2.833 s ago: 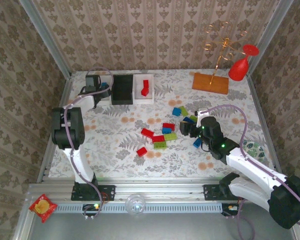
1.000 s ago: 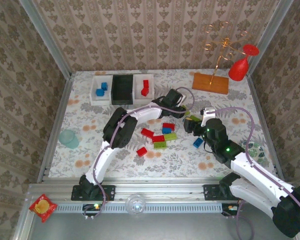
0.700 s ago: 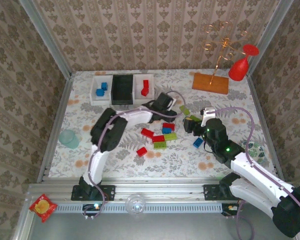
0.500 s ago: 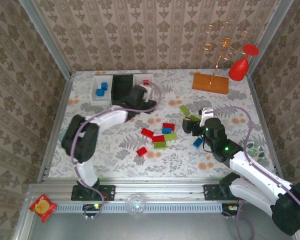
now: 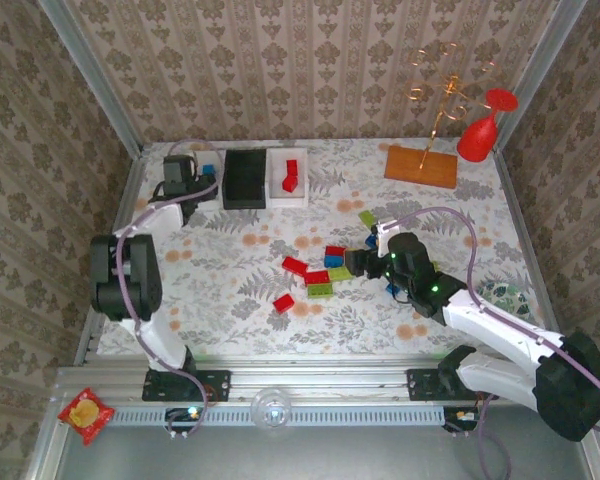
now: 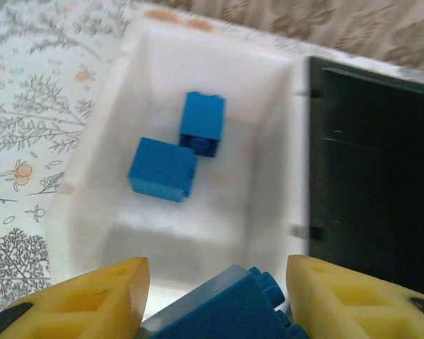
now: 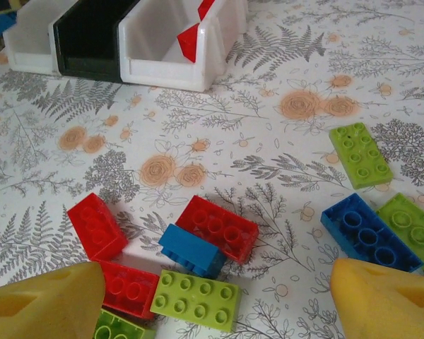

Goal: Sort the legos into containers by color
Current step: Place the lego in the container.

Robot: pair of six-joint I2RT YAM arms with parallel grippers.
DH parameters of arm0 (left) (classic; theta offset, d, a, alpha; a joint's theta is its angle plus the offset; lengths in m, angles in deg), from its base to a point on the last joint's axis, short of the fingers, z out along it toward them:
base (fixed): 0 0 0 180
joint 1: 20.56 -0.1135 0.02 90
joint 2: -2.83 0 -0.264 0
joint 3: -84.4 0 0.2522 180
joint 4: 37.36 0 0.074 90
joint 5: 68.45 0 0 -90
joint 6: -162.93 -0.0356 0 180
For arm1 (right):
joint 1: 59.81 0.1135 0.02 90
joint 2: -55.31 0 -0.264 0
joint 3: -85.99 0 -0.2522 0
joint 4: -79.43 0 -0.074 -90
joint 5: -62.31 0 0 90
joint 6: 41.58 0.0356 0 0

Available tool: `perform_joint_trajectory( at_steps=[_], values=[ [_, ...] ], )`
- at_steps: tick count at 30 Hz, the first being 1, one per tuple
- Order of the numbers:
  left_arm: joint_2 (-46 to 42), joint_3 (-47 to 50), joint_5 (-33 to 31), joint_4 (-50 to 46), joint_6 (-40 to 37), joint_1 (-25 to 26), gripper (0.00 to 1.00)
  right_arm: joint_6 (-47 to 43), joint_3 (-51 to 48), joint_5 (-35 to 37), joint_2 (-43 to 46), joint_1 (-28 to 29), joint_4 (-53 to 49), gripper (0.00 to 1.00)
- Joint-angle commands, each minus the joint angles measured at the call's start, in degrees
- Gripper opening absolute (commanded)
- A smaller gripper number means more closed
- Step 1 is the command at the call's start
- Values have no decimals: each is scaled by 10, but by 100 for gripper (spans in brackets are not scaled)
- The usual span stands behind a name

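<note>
Over the left white bin (image 6: 92, 162), the left pincer (image 6: 213, 286) is part-closed on a blue brick (image 6: 226, 314); the bin's floor, with two blue bricks (image 6: 162, 169), lies just ahead and below. The right pincer (image 7: 215, 293) gapes empty over loose bricks (image 7: 219, 229) on the desk (image 7: 304, 42).
</note>
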Motion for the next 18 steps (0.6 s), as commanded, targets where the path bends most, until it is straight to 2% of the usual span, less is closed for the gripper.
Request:
perform_joint_trajectory(
  at_steps=[1, 4, 8, 13, 18],
  values=[
    [52, -61, 30, -25, 12, -4, 47, -7, 16, -1, -2, 4, 4, 85],
    [95, -111, 28, -47, 5, -5, 48, -8, 16, 3, 0, 4, 0, 85],
    [105, -128, 12, -53, -2, -8, 53, -9, 16, 7, 2, 4, -1, 85],
    [69, -104, 3, -39, -6, -8, 64, -9, 17, 9, -2, 4, -2, 85],
    [8, -51, 19, -8, 4, -8, 69, -9, 17, 16, 0, 4, -4, 85]
  ],
)
